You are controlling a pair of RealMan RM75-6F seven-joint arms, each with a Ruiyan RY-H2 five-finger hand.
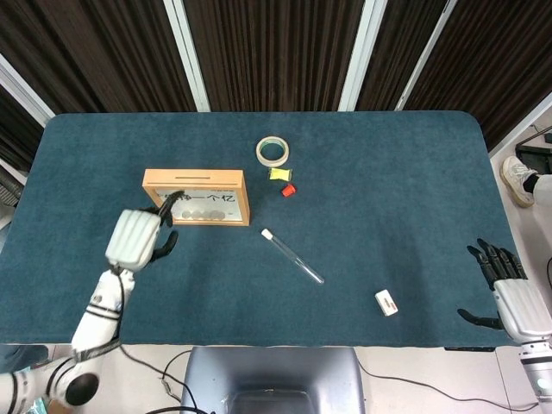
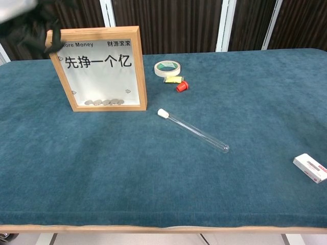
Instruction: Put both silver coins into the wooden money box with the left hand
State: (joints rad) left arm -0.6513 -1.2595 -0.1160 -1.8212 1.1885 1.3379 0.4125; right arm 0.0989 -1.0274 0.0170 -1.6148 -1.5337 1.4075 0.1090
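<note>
The left hand hovers just in front of the box's left end, its dark fingers loosely spread and nothing held. The wooden money box stands upright on the table's left half, a pale wood frame around a clear pane printed with black characters, and silver coins lie in a row along its bottom. Far right, off the table's corner, the right hand is spread wide and empty.

Matt teal cloth over the desk, money box in pale smooth wood with glossy clear front, silvery metal coins, clear glass tube, glossy tape roll
</note>
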